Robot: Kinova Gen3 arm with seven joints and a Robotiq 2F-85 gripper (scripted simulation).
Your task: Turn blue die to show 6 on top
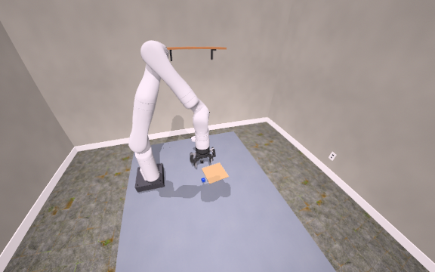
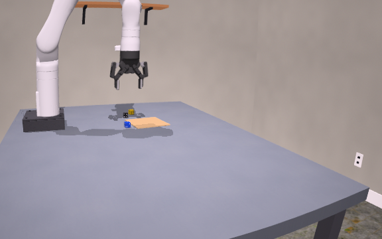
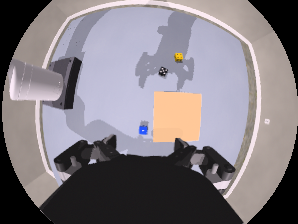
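Blue-grey table (image 1: 210, 227) (image 2: 178, 166) (image 3: 107, 80): before you, the blue die (image 1: 203, 180) (image 2: 127, 124) (image 3: 143, 130) rests just beside the orange mat (image 1: 215, 173) (image 2: 148, 122) (image 3: 177, 116); the black die (image 2: 125, 115) (image 3: 163, 71) and yellow die (image 2: 131, 111) (image 3: 178, 57) lie beyond; above, your gripper (image 1: 203, 166) (image 2: 128, 88) (image 3: 145, 143) hangs with jaws wide.

The white arm (image 1: 146, 94) (image 2: 50, 36) rises from its dark base (image 1: 139, 186) (image 2: 28, 125) (image 3: 70, 102), bends sharply at a high elbow (image 1: 152, 51), and slopes down again to the wrist (image 1: 202, 125) (image 2: 130, 36), which stands close to upright. Beneath it the black gripper (image 1: 202, 165) (image 2: 128, 87) (image 3: 145, 143) points downward, raised well above the table, its two fingers spread wide apart with nothing between them.
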